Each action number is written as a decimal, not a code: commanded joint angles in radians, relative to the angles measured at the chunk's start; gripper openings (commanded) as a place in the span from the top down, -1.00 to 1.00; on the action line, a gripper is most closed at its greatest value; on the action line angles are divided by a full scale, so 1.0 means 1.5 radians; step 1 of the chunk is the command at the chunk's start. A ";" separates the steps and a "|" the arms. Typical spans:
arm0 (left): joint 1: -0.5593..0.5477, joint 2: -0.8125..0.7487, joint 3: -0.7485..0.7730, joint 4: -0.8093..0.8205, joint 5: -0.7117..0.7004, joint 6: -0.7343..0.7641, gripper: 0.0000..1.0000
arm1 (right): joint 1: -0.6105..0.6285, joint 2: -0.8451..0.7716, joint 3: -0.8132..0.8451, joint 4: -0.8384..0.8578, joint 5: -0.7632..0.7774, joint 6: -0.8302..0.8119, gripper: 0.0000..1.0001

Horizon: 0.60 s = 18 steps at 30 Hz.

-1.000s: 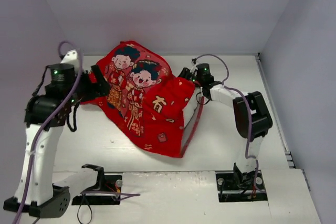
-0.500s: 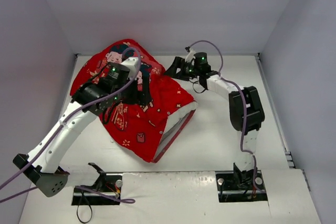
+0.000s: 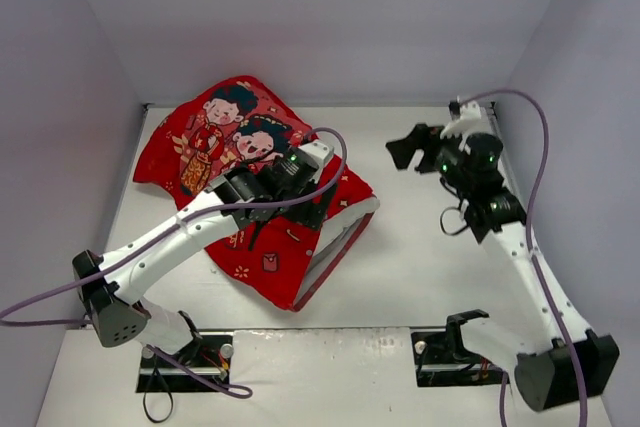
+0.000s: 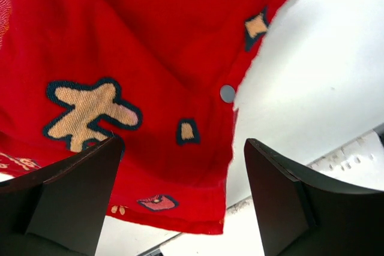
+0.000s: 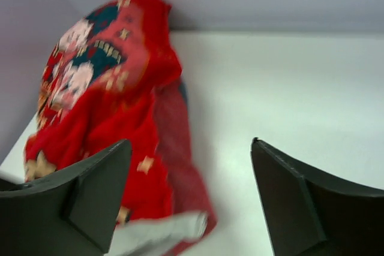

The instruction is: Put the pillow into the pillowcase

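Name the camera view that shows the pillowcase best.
The top external view: nearly all of the pillowcase lies in frame, sharp, print facing up. The left wrist view shows only a close patch of red fabric and its edge; the right wrist view shows it blurred and partly hidden.

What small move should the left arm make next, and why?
Probably lower the open left pincer and close it on the hem of the red printed fabric pillowcase: a strip of the white stuffed pillow shows at that open end, and the right pincer stands open, apart.
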 commanded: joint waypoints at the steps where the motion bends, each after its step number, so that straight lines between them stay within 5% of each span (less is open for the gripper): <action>1: -0.007 0.001 0.040 0.029 -0.079 -0.037 -0.59 | 0.014 -0.060 -0.113 -0.028 -0.039 0.068 -0.48; 6: -0.018 0.024 0.037 0.026 -0.098 -0.065 -0.58 | 0.061 -0.173 -0.246 -0.028 -0.078 0.139 -0.10; 18: -0.031 0.050 0.039 0.029 -0.025 -0.041 -0.58 | 0.143 -0.137 -0.311 -0.010 -0.076 0.193 -0.06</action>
